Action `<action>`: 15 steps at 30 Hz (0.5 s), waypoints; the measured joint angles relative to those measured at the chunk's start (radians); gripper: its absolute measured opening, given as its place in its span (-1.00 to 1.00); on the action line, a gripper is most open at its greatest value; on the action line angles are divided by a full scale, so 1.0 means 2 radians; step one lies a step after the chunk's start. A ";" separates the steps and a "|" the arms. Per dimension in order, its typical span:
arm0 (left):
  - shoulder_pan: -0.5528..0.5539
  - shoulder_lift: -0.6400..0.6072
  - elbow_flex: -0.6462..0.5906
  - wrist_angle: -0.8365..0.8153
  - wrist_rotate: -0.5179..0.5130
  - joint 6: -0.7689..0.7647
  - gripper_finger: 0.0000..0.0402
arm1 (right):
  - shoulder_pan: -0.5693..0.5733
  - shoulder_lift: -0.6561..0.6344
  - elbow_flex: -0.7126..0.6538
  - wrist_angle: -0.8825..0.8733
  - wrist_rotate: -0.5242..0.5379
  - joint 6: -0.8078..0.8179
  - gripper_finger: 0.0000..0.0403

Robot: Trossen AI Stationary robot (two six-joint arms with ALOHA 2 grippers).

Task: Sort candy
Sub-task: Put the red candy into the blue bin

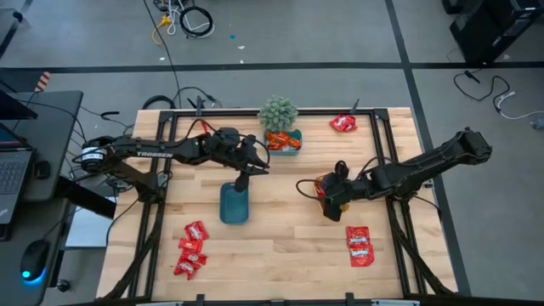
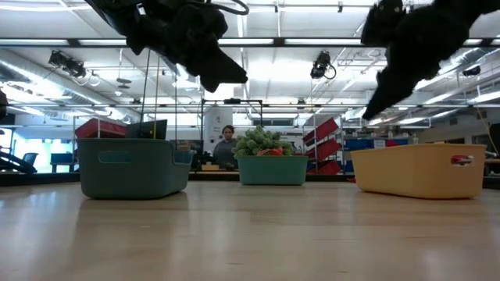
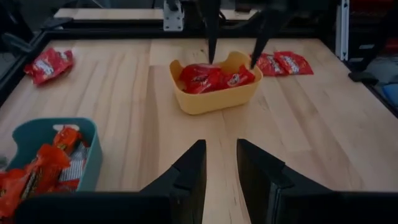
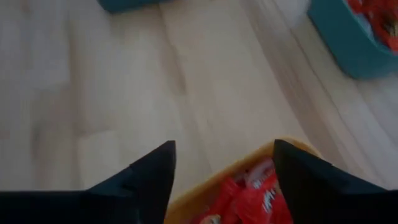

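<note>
Red candy packets (image 3: 208, 78) fill the yellow tray (image 3: 214, 102) near the table's right side. My right gripper (image 4: 224, 180) hovers open above that tray, and red packets (image 4: 249, 196) show just below its fingers. My left gripper (image 3: 221, 168) is open and empty. It hangs above the table's middle, by the far end of the dark teal tray (image 1: 235, 204). The lighter teal tray (image 3: 53, 155) next to the plant holds orange and red packets. Loose red packets lie in piles on the table at the near left (image 1: 192, 251), near right (image 1: 359, 246) and far right (image 1: 343, 123).
A small green potted plant (image 1: 279, 113) stands at the far edge beside the teal tray (image 1: 283, 142). In the low view both grippers hang well above the tray rims. Bare wood lies between the dark teal tray and the yellow tray (image 1: 331, 204). A person stands in the room beyond the table.
</note>
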 joint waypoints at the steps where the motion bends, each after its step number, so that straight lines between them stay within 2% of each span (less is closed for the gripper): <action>1: -0.001 0.000 0.000 -0.006 0.000 0.002 -0.56 | 0.000 0.000 0.008 -0.001 -0.001 -0.003 0.29; 3: -0.003 -0.003 0.000 -0.032 -0.001 0.012 -0.58 | 0.000 0.000 0.022 -0.013 -0.001 -0.004 0.31; 5: -0.006 -0.009 0.000 -0.067 -0.008 0.010 -0.62 | 0.000 0.000 0.029 -0.029 -0.001 -0.009 0.23; 12: -0.005 -0.020 0.001 -0.194 -0.066 -0.082 -0.84 | -0.019 0.000 0.019 -0.031 -0.004 -0.047 -0.35; 15: -0.005 -0.024 0.001 -0.239 -0.107 -0.098 -0.91 | -0.034 0.000 0.011 -0.008 -0.004 -0.048 -0.52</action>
